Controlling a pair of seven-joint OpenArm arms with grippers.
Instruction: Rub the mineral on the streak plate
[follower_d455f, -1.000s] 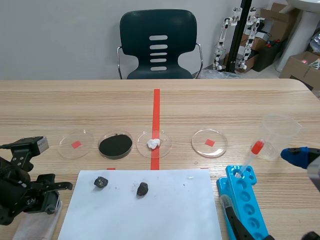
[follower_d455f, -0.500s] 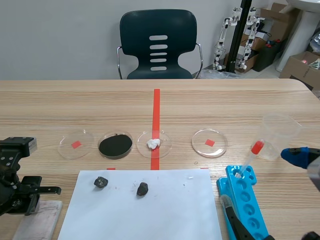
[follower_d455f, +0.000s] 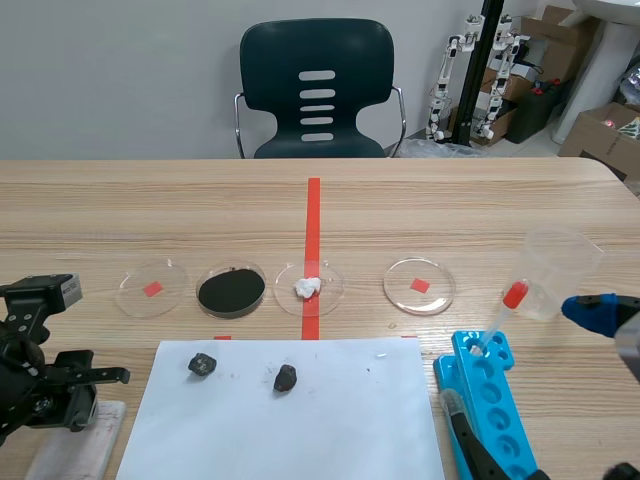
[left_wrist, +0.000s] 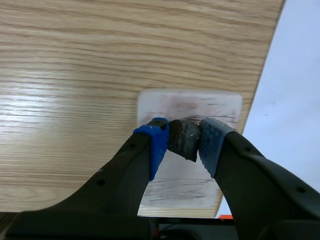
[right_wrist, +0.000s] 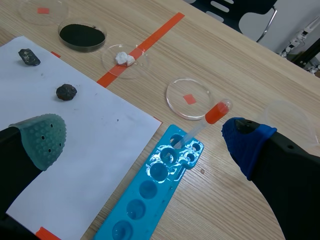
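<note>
left tool (left_wrist: 183, 131) clamped on a dark mineral (left_wrist: 182, 142) over the white streak plate (left_wrist: 190, 102); right tool (right_wrist: 144, 139) fingers apart.

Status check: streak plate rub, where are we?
Left gripper shut on mineral, over streak plate. Right gripper open, by blue tray. Nothing in the way.

We see bare surface (left_wrist: 100, 50) ahead of the left tool (left_wrist: 182, 140); beside it, two stones (follower_d455f: 285, 377) occupy the paper (left_wrist: 295, 75).

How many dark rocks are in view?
3. Two lie on the white paper: the left rock and the middle rock. The third rock sits between the left gripper's fingers, over the white plate.
</note>
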